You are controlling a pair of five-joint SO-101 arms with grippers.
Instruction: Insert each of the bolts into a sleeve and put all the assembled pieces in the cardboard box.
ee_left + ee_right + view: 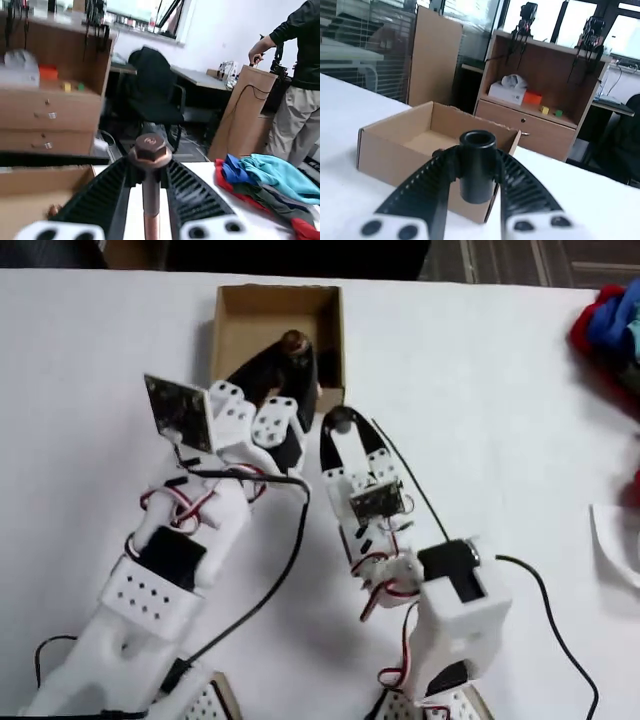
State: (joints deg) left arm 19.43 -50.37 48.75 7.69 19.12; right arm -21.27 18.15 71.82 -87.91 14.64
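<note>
My left gripper (148, 172) is shut on a copper-coloured bolt (150, 165), hex head up, its shank running down between the black ribbed fingers. In the high view this gripper (290, 352) hangs over the open cardboard box (232, 315) with the bolt (294, 342) at its tip. My right gripper (477, 167) is shut on a black sleeve (477, 160), held upright with its open bore on top. From above, that gripper (341, 425) and sleeve (340, 420) sit just in front of the box's near right corner. The cardboard box (390, 145) stands right behind the sleeve.
A pile of red, blue and teal cloth (607, 325) lies at the table's far right edge, also in the left wrist view as cloth (260, 185). A white object (615, 545) sits at the right edge. Black cables (290, 560) trail over the table between the arms.
</note>
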